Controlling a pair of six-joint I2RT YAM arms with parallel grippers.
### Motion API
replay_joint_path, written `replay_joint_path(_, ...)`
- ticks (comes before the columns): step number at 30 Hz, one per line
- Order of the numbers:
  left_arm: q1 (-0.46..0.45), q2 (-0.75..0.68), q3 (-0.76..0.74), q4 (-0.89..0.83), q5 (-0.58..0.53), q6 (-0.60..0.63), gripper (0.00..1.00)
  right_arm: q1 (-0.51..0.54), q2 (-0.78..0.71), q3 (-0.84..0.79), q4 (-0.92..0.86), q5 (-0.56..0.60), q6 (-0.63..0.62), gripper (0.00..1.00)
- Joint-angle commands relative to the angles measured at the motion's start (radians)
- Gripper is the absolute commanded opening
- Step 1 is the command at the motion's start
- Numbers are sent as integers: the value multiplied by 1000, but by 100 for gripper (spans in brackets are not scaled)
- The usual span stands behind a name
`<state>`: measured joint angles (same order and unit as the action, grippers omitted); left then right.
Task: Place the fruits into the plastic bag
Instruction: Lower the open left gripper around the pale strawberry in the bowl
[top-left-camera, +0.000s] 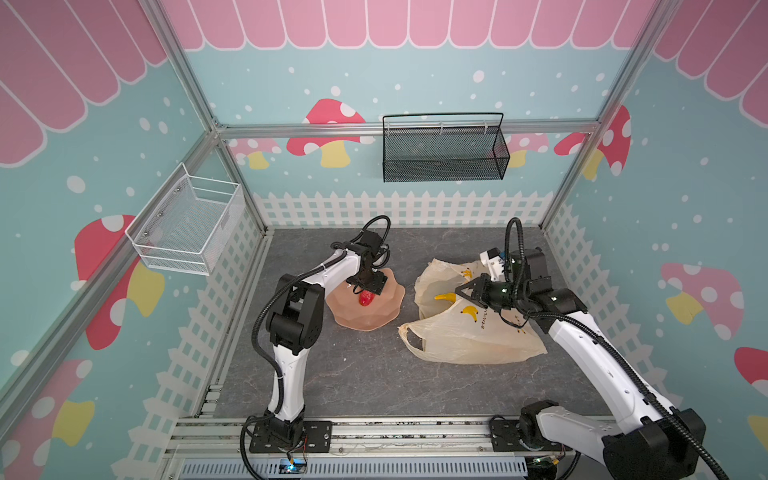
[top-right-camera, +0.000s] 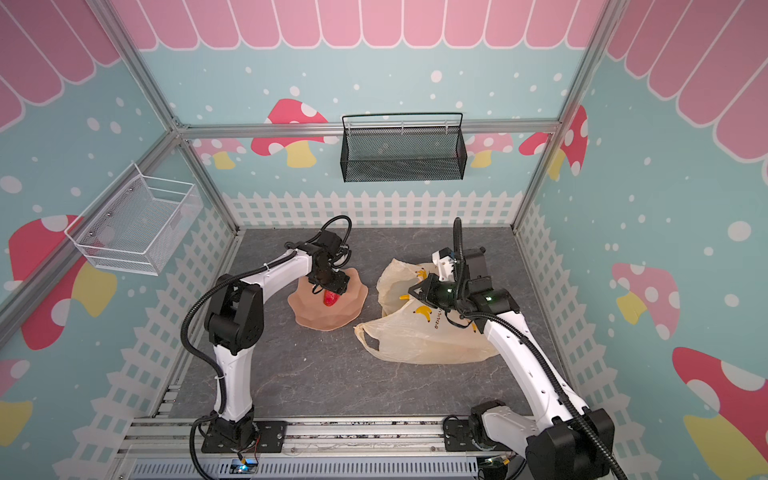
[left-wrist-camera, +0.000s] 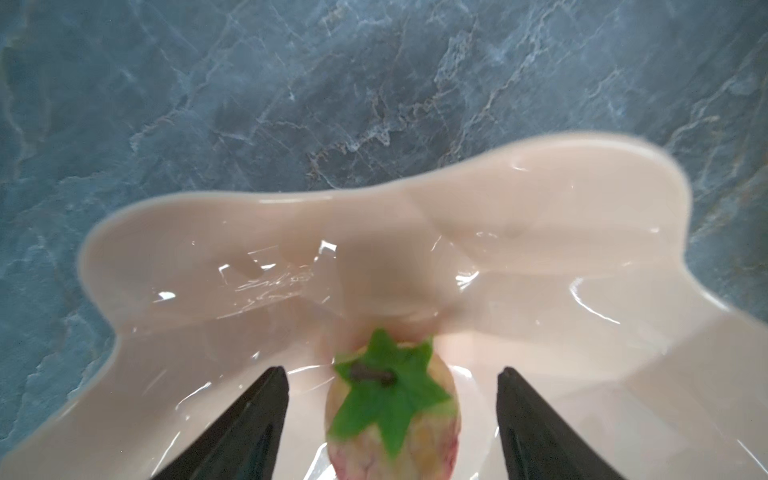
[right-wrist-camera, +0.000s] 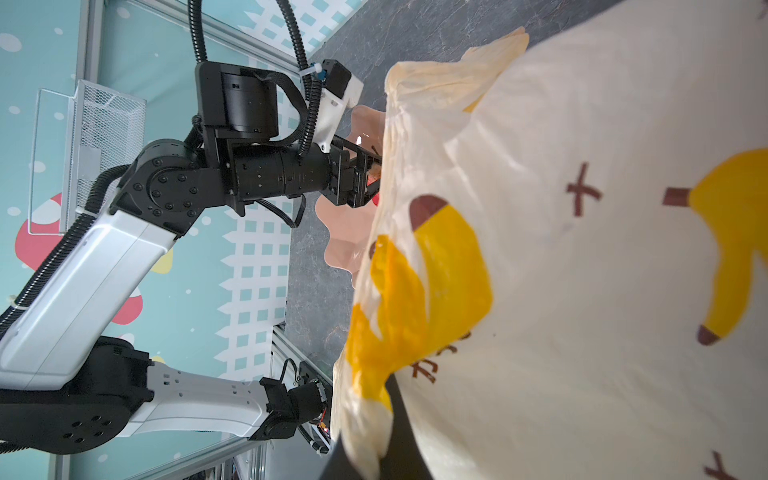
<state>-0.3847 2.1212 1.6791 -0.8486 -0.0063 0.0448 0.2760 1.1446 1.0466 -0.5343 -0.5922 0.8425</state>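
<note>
Strawberry (left-wrist-camera: 395, 419) centred between spread left gripper (left-wrist-camera: 391, 372) jaws, gaps both sides.

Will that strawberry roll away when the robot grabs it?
Probably not far: the strawberry lies in the hollow of the dish. Its rounded, tapered sides might squirt out of a pinch, and the glossy dish looks slippery. The open left end effector straddles it, which should help.

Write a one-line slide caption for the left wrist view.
Open left hand straddling a small toy strawberry with green leaves in a glossy peach-pink wavy-edged dish on a grey marbled tabletop.
</note>
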Motion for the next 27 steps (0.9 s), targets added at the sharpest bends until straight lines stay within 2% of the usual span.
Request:
replay_joint_path(1, 0, 9, 16, -15, 35, 3, 77, 5, -17, 4, -6, 9, -3, 0)
replay_joint_path(16, 6, -102, -111, -28, 6, -58, 76, 5, -24, 6, -9, 10, 1, 0)
replay_joint_path(27, 6, -97, -138, 0, 30, -113, 71, 5, -35, 1, -16, 9, 0, 0)
